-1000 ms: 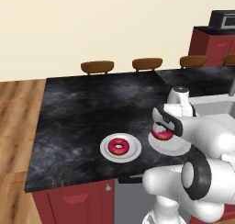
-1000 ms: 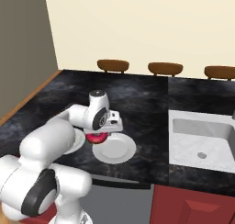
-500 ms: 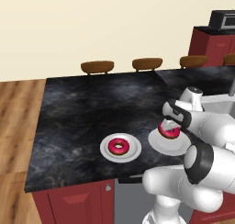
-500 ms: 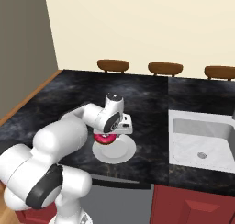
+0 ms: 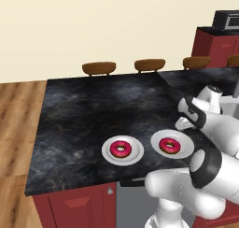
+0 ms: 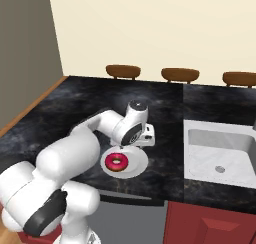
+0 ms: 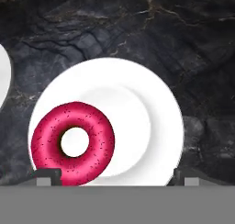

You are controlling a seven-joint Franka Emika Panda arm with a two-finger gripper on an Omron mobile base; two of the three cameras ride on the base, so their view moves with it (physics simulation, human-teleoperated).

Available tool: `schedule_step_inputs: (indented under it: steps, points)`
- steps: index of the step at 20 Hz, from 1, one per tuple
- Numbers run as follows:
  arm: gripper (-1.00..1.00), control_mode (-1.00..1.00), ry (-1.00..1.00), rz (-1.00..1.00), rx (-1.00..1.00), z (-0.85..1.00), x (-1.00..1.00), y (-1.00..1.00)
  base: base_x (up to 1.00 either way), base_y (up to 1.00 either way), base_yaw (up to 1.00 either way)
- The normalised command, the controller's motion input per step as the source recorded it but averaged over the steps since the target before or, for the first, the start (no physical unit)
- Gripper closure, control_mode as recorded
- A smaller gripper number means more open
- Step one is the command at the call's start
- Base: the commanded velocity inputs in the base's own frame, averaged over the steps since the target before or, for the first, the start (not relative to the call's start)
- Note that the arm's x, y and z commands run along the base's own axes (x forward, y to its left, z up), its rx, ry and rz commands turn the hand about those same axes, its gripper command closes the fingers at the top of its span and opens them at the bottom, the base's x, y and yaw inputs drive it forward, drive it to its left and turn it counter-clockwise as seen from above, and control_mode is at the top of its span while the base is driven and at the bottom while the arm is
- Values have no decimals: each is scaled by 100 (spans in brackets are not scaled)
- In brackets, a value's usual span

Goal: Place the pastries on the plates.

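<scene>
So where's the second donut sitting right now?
In the left base view it lies on the right-hand plate near the counter's front edge, beside the other plated donut; the second donut sits off-centre in the hand view.

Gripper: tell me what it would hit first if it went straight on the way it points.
Probably the right-hand plate, maybe the donut lying on its edge. The gripper points down at them, open; depth is unclear.

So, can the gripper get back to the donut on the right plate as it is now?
Probably yes. The gripper hangs just above the right plate, jaws apart, and the donut lies free on that plate with nothing between them. It sits off-centre, toward one finger tip.
</scene>
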Motion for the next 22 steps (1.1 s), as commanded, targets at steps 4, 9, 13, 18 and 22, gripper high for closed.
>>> schedule_step_inputs:
  steps: [4,9,13,18,22]
  points:
    - [-100,-100,-50,7,-7,38,-100,21,0,0,0]
    - [-100,-100,-57,6,-23,-17,-100,74,0,0,0]
    - [-100,-100,-71,0,-48,-91,-100,100,0,0,0]
    - [-100,-100,-30,2,-3,-23,-58,2,0,0,0]
    - [-100,-100,-85,3,2,3,-100,60,0,0,0]
